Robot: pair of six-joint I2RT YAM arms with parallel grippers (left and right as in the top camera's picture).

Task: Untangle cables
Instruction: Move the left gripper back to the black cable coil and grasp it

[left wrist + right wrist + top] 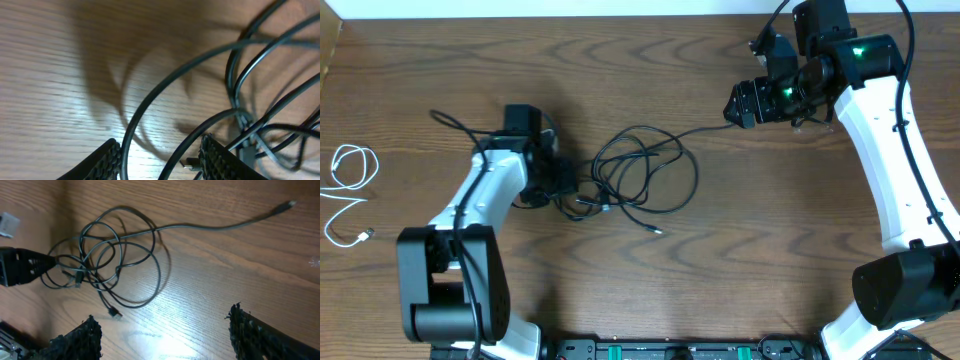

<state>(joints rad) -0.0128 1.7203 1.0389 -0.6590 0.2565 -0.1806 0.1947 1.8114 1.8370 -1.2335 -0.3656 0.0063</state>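
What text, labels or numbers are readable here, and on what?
None readable in any view.
The black cables, white cable and table: no print.
The right arm: a green light only, no characters.
On the equipment strip at the table's near edge: any markings are too small to read.

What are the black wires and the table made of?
The black cables look like rubbery plastic: smooth, slightly shiny, bending in loose loops. The table looks like wood, or a wood-look top: brown grain lines with a faint glare.
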